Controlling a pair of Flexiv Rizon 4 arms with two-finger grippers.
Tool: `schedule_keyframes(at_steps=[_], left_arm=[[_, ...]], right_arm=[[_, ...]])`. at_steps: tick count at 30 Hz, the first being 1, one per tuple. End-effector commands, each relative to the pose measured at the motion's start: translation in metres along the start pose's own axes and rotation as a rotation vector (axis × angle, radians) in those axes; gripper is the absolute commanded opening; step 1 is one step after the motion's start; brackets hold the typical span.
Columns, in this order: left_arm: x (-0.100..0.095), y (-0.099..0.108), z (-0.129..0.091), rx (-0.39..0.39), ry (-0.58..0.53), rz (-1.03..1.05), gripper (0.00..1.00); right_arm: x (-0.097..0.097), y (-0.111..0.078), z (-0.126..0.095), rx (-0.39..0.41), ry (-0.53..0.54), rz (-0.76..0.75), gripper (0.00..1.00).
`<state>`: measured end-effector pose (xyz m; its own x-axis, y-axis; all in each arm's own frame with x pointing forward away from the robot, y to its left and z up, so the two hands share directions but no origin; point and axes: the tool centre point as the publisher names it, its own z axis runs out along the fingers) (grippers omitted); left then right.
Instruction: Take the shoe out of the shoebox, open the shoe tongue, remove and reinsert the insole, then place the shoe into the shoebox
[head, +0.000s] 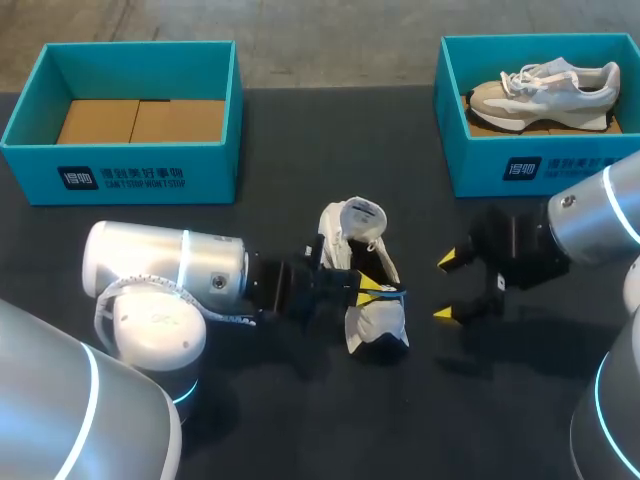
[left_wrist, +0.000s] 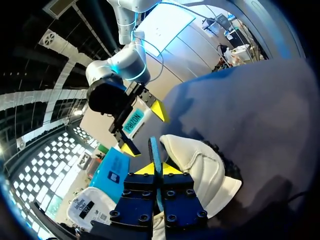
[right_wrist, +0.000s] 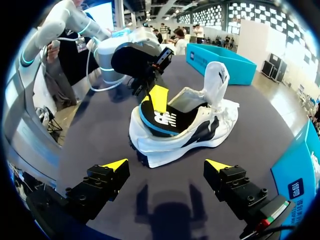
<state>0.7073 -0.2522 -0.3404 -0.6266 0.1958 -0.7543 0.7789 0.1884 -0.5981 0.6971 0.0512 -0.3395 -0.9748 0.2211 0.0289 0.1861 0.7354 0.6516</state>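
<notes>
White shoe (head: 362, 300) sits on the tabletop (head: 300, 150), near the shoeboxes (head: 215, 175), tongue flipped up. Left claw (head: 376, 291) is pinching the insole (right_wrist: 162, 119) at its heel end, half out. Right claw (head: 448, 287) hangs spread beside the shoe. I'd pin the shoe with the right and slide the insole lengthwise, no twisting. There's a white logo on the insole and black print on the box fronts.
</notes>
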Motion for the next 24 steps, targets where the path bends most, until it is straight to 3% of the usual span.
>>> schedule_keyframes(at_steps=[1, 13, 14, 15, 18, 24], left_arm=[[0.001, 0.005, 0.002, 0.000, 0.006, -0.001, 0.00], [0.002, 0.017, -0.003, -0.034, 0.025, -0.006, 0.00], [0.001, 0.017, -0.004, -0.036, 0.024, -0.006, 0.03], [0.000, 0.017, -0.005, -0.037, 0.021, -0.005, 0.18], [-0.005, 0.012, -0.006, -0.030, 0.007, 0.000, 0.34], [-0.011, 0.003, -0.006, -0.012, -0.004, 0.010, 0.29]], right_arm=[[0.000, 0.002, 0.001, 0.005, -0.003, 0.000, 1.00], [0.001, 0.000, 0.000, 0.002, -0.009, 0.005, 1.00], [0.001, 0.000, -0.001, 0.001, -0.010, 0.005, 1.00], [0.001, 0.000, -0.001, 0.001, -0.010, 0.005, 1.00], [0.000, -0.001, -0.001, 0.001, -0.010, 0.006, 1.00], [0.000, -0.001, -0.001, 0.003, -0.012, 0.009, 1.00]])
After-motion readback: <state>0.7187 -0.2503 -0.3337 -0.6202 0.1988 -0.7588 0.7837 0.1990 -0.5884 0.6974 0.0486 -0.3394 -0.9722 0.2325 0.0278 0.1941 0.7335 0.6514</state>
